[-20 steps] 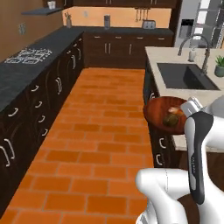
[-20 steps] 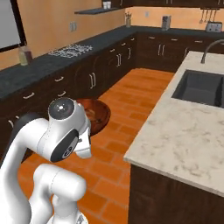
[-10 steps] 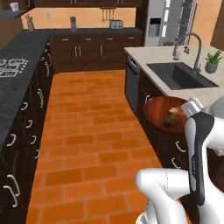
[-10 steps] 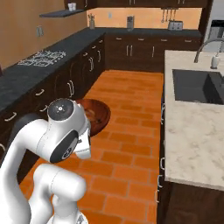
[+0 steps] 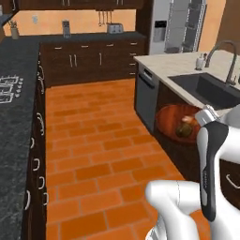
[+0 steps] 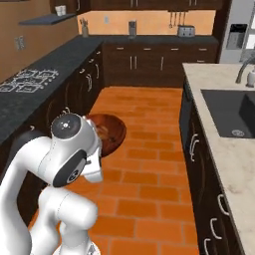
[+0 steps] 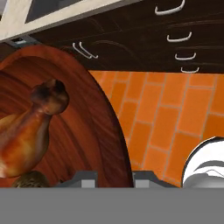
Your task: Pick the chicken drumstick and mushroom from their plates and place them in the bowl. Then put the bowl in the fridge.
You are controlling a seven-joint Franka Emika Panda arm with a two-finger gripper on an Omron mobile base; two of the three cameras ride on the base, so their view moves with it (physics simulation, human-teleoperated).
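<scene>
The fridge point(image 5: 180, 28), tall and grey with a dark dispenser panel in its door, stands at the far end of the kitchen, past the pale surface point(image 5: 171, 65) with its sink point(image 5: 211, 89) and curved tap point(image 5: 225, 51). An orange brick floor point(image 5: 98, 140) runs between that island and the dark surface point(image 6: 30, 99) carrying the hob point(image 6: 27, 79) along the other wall. The white arm point(image 5: 213, 164) carries the bowl point(image 5: 176, 124), glossy and reddish-brown, in the air above the floor, beside the island's dark cabinets. The tool point(image 7: 114, 177) is clamped on the bowl's rim, its two dark tips on either side of the wooden wall. Inside the bowl lies the chicken drumstick point(image 7: 28, 127), golden-brown, its knobbed bone end pointing away from the tips. The mushroom point(image 7: 30, 180), a small brown lump, sits just beside the drumstick's thick end.
</scene>
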